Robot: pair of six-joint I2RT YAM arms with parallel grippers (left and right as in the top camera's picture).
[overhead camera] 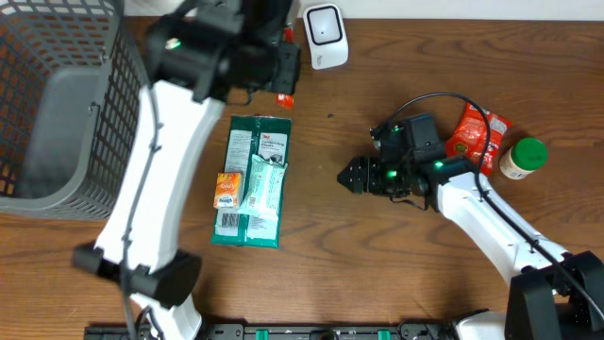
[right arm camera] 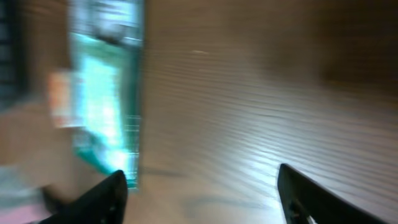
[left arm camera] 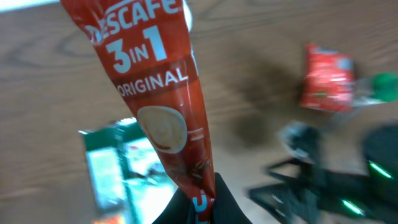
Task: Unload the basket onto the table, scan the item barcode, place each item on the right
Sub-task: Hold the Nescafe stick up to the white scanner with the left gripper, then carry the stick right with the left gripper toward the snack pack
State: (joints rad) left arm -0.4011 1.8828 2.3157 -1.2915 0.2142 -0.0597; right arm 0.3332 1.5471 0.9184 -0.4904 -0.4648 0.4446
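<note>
Left hand (left arm camera: 198, 202) pinches 3-in-1 sachet (left arm camera: 163, 112); rotate till its unseen barcode faces scanner (overhead camera: 325, 34), upper centre. Right hand (overhead camera: 357, 176) spread, empty.

Everything sits on one table (overhead camera: 377, 274) with a brown wood-grain top, the grain running left-right in the overhead view. Past its far edge there's a pale strip (overhead camera: 472, 8), wall or floor I can't tell. A black rail (overhead camera: 311, 331) with green-marked fittings runs along the near edge, and a grey mesh basket (overhead camera: 28, 57) is parked at the left end. Light is even and soft — shadows are faint, with one bright sheen on the wood in the right wrist view.
</note>
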